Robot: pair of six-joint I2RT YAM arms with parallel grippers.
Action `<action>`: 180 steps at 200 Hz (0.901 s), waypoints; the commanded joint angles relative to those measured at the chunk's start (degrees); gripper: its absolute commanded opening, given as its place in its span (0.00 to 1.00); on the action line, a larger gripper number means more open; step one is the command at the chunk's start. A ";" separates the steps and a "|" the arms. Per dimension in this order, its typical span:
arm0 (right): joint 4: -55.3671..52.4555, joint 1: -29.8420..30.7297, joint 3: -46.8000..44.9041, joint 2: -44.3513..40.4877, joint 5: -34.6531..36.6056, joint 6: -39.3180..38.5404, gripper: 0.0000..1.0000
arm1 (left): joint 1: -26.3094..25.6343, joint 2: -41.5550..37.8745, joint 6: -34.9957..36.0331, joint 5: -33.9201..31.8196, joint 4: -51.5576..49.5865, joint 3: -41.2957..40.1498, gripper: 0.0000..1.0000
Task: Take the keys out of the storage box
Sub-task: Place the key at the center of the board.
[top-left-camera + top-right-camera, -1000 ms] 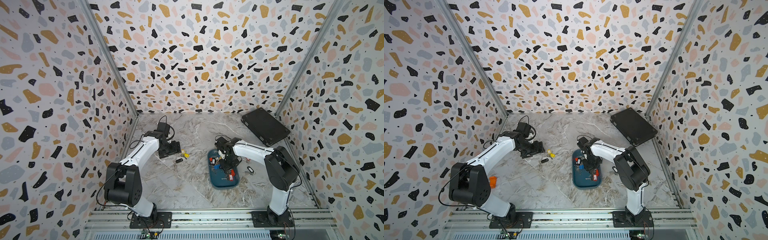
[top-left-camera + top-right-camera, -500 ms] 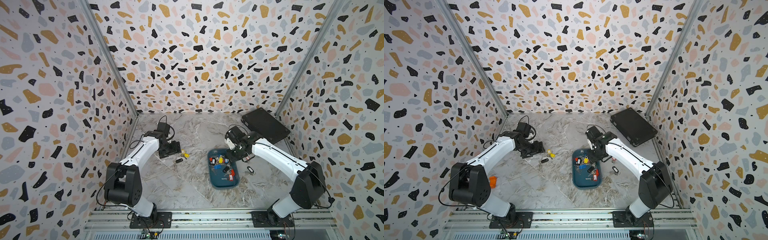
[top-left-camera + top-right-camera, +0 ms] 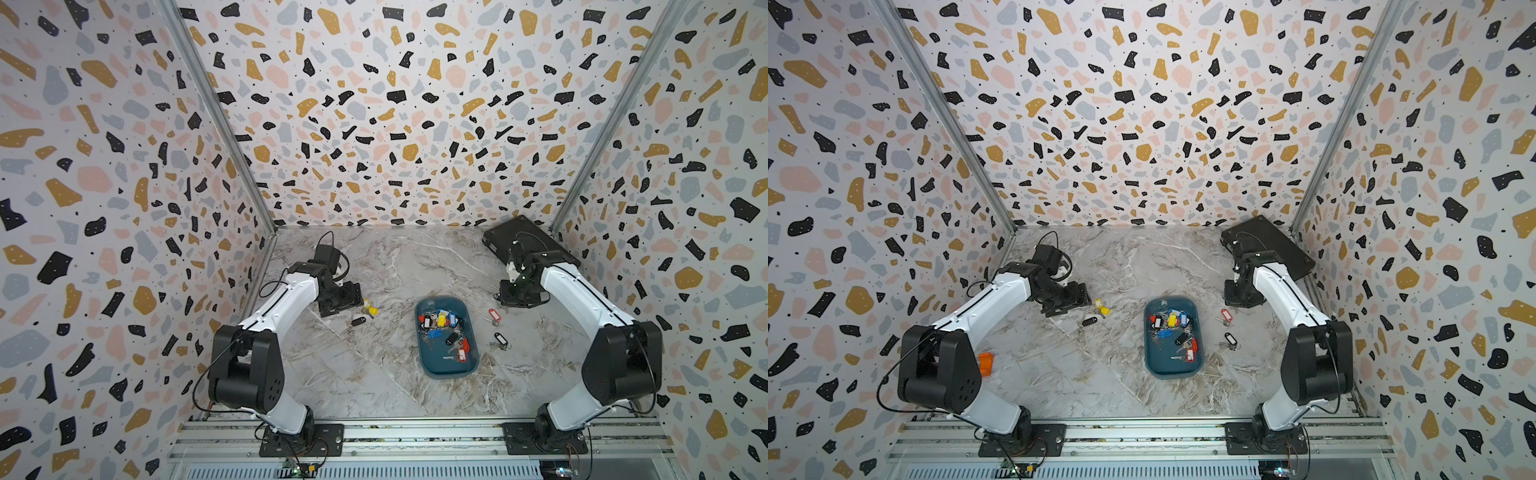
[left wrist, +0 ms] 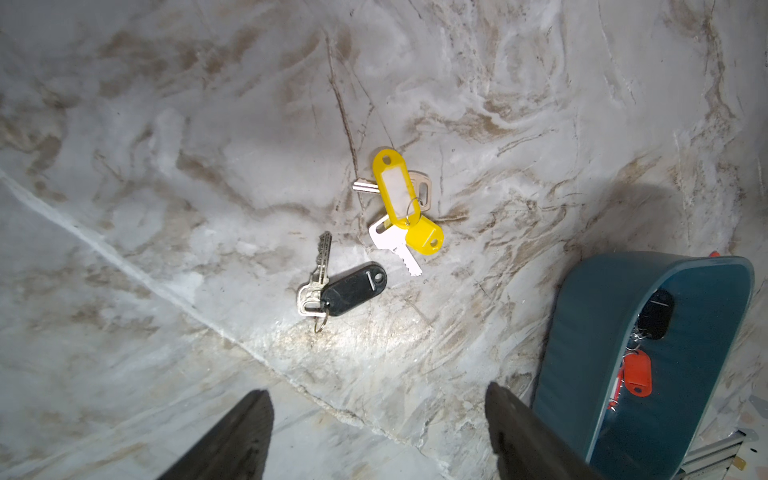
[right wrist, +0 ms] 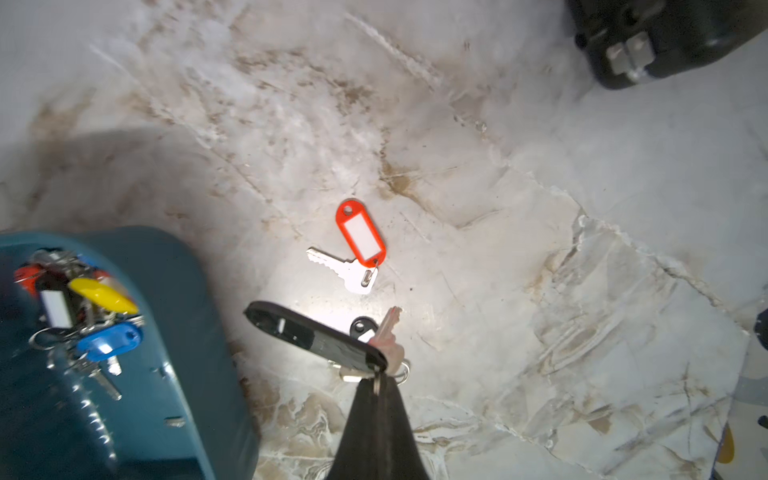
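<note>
So the teal box (image 3: 436,368) sits on the marble table (image 3: 365,374) with a pile of keys (image 3: 442,324) in it, red, blue, yellow, black and white tags, mostly bunched at its far end. Left of the box, two yellow-tagged keys (image 4: 397,195) and a black-tagged key (image 4: 353,289) lie loose, with the left gripper (image 4: 376,390) hanging nearby, jaws wide and empty. Right of the box there's a red-tagged key (image 5: 360,232), and the right gripper (image 5: 376,380) is pinched tight on a dangling black tag (image 5: 316,338). The black case (image 3: 1258,232) behind the box is closed.
</note>
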 commanded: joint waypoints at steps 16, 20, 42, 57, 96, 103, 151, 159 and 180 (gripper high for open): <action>0.80 -3.24 2.56 6.01 0.48 0.50 0.00 | 0.23 0.39 1.09 1.36 0.59 0.03 0.84; 0.82 -3.50 2.69 6.28 0.56 0.55 0.00 | 0.22 0.40 1.09 1.43 0.61 0.00 0.84; 0.64 -4.24 2.74 7.12 2.10 0.54 0.00 | 0.22 0.62 1.08 1.71 0.61 0.06 0.84; 0.69 -4.53 1.68 7.04 4.08 0.45 0.00 | 0.22 0.62 1.10 1.81 0.67 -0.07 0.84; 0.38 -5.08 -1.49 5.99 7.58 1.36 0.21 | 0.29 0.97 1.00 2.59 0.91 -0.16 0.84; 0.36 -5.05 -1.91 5.54 7.67 1.49 0.35 | 0.22 1.06 0.95 2.68 0.95 -0.12 0.84; -3.90 -5.05 -1.05 -0.81 9.35 2.29 0.61 | 0.16 0.52 1.14 3.44 1.72 -0.46 0.86; -4.71 -5.10 -1.21 -3.05 9.23 2.45 0.60 | 0.09 0.28 1.25 4.04 2.18 -0.76 0.86; -4.97 -5.05 -2.85 -11.09 6.87 2.81 0.53 | -1.11 -0.93 1.84 4.41 3.10 -1.20 0.84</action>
